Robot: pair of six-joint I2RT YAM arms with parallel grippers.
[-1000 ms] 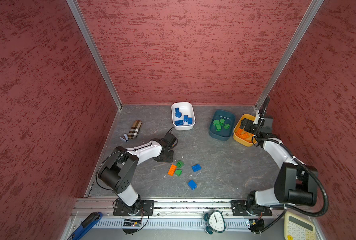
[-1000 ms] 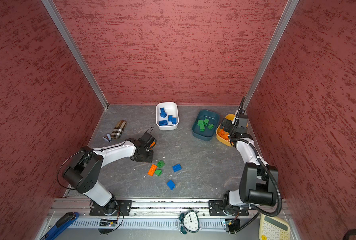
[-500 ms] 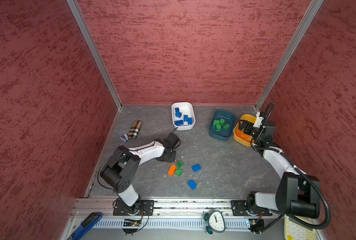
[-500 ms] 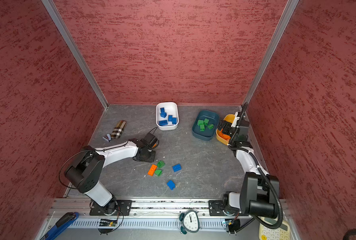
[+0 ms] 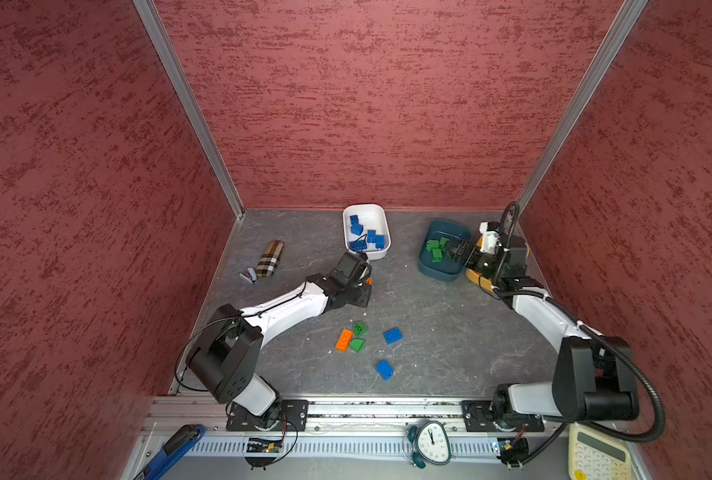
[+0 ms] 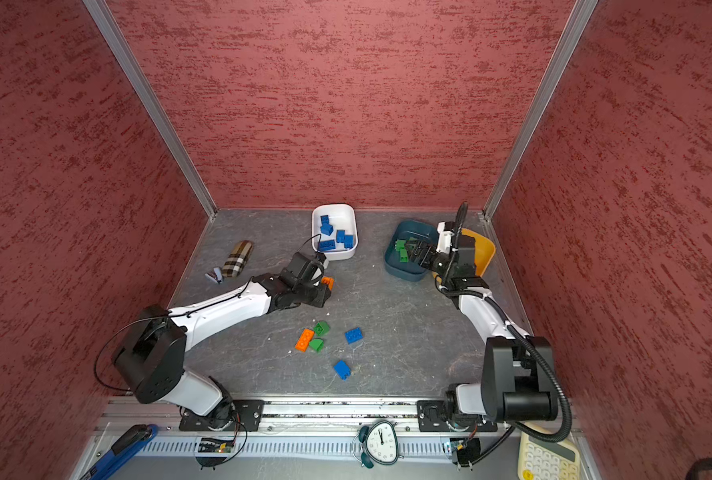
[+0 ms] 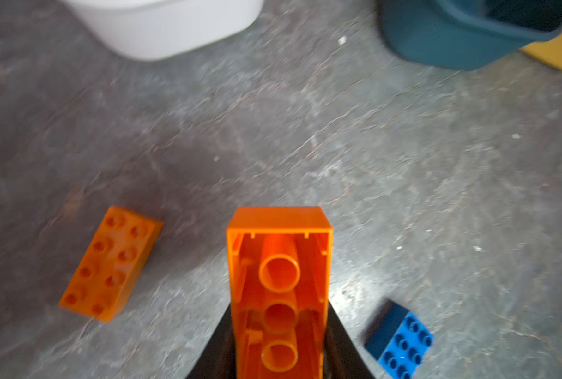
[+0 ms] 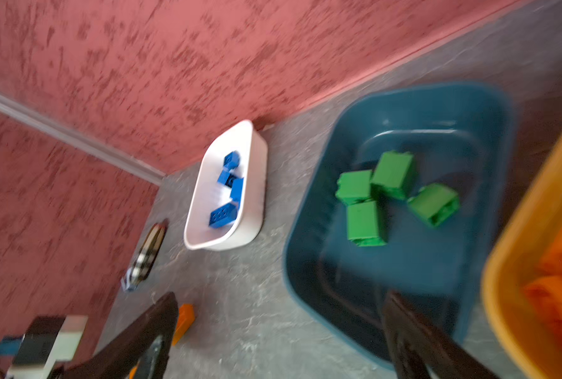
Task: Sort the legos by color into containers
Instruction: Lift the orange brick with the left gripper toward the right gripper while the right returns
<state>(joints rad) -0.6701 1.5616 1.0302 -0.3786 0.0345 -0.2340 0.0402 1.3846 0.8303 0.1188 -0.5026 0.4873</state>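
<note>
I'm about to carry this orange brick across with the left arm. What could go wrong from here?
The right gripper, open, hangs over the teal bowl, its arm across the yellow bowl: the arms could collide there. The left gripper holds the orange brick near one end, so it may twist or slip.

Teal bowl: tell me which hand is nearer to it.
Right. The right hand hangs open over the teal bowl; the left hand, shut on an orange lego, is apart from it, by the white bowl.
</note>
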